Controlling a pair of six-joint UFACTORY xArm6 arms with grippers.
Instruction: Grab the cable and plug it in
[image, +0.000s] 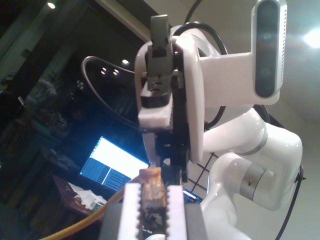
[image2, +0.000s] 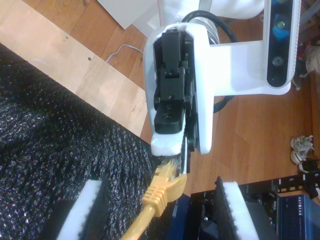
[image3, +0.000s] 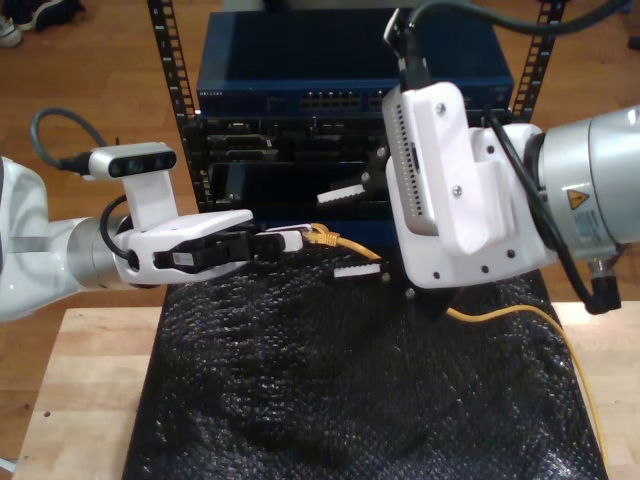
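In the exterior view, going from left to right: my first gripper (image3: 290, 240) reaches in from the exterior view's left, above the back edge of a black padded mat (image3: 330, 400); its jaws are clenched on the plug end of the cable (image3: 322, 237); my second gripper (image3: 348, 232) faces it from the exterior view's right, jaws spread wide, one finger above the cable and one below, neither touching it; the yellow cable runs on between those fingers, then down along the mat's edge at the exterior view's right.

The first wrist view adds the plug pinched between two white ridged pads (image: 131, 210), and a lit laptop screen (image: 112, 167) in a dark room beyond; the second wrist view adds the yellow boot just outside the first gripper's tip, with a wooden floor (image2: 250, 125) behind.

Most of the mat lies bare in front of both arms; it covers the middle of a pale wooden table (image3: 90, 380); a rack of network gear (image3: 350, 75) stands close behind the grippers.
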